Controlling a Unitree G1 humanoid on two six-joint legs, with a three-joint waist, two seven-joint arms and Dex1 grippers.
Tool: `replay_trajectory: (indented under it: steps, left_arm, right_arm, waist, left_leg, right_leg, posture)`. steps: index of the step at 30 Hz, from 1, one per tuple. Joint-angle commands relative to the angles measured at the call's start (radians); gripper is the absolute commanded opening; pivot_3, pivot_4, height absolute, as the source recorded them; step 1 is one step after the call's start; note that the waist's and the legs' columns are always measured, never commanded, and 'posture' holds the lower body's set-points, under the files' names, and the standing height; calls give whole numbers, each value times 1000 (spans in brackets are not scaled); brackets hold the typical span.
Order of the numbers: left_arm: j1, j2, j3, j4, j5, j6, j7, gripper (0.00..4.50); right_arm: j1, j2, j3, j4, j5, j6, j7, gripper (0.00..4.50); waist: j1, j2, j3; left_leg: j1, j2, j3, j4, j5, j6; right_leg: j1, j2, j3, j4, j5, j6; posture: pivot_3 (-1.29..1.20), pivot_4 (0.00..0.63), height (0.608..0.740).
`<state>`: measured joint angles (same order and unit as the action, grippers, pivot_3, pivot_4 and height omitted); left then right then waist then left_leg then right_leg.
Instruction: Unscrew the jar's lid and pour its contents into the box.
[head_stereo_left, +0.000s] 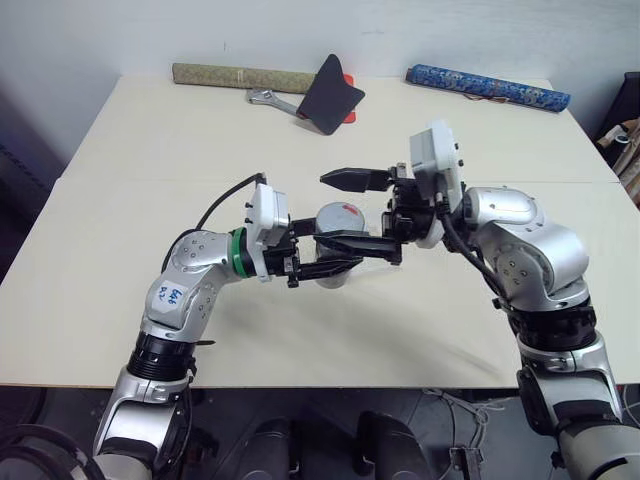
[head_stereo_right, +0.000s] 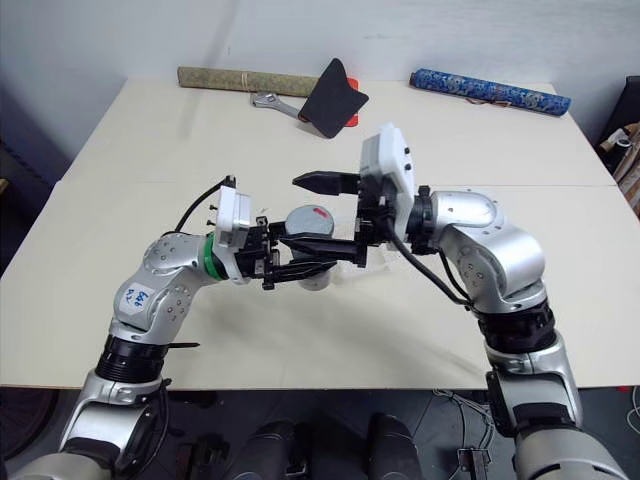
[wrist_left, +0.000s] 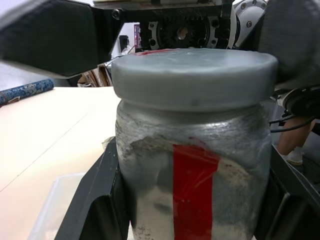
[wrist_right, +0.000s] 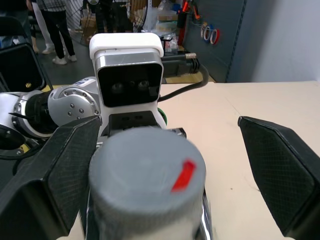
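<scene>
Left gripper (head_stereo_left: 335, 262): clamped on jar (wrist_left: 195, 190).
Right gripper (head_stereo_left: 352, 212): wide, straddling lid (wrist_right: 145, 172).
Box (wrist_left: 55, 210): beyond jar, left wrist view.

Grey jar (head_stereo_left: 335, 268) upright, lid (head_stereo_left: 338, 216) on.

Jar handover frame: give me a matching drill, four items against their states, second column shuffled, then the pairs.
Items:
1. jar
2. lid
3. left hand
4. right hand

States:
A. open, fingers either side of the lid
B. on the jar, red mark on top
C. shut on the jar body
D. held upright above the table, red stripe on its side

Pairs: 1-D, 2-B, 3-C, 4-A
</scene>
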<state>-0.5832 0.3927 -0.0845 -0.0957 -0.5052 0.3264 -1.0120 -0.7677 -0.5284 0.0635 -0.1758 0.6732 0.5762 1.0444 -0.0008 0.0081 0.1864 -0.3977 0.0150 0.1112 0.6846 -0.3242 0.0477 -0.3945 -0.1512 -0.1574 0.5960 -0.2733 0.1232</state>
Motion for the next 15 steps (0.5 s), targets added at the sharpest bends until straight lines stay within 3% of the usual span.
replay_trajectory:
  steps: [1, 10, 15]
  left_arm:
    - [2, -6, 3, -34, -14, -43, -36, 2395]
    - [-2, -9, 10, -12, -5, -68, -39, 2395]
    - [-3, -9, 13, -4, 4, -80, -27, 2395]
  right_arm:
    - [10, -47, -89, 54, -6, -24, 4, 4461]
    - [40, -76, -136, 55, 16, -16, 35, 4461]
    - [22, -88, -158, -14, 111, 67, 50, 4461]
  waist:
    - [0, 0, 0]
    - [0, 0, 0]
    - [1, 0, 0]
  left_leg:
    - [0, 0, 0, 0, 0, 0]
    - [0, 0, 0, 0, 0, 0]
    - [0, 0, 1, 0, 0, 0]
  right_leg:
    - [0, 0, 0, 0, 0, 0]
    - [0, 0, 0, 0, 0, 0]
    - [0, 0, 1, 0, 0, 0]
  posture:
    - [0, 150, 740]
    - [0, 150, 740]
    - [0, 150, 740]
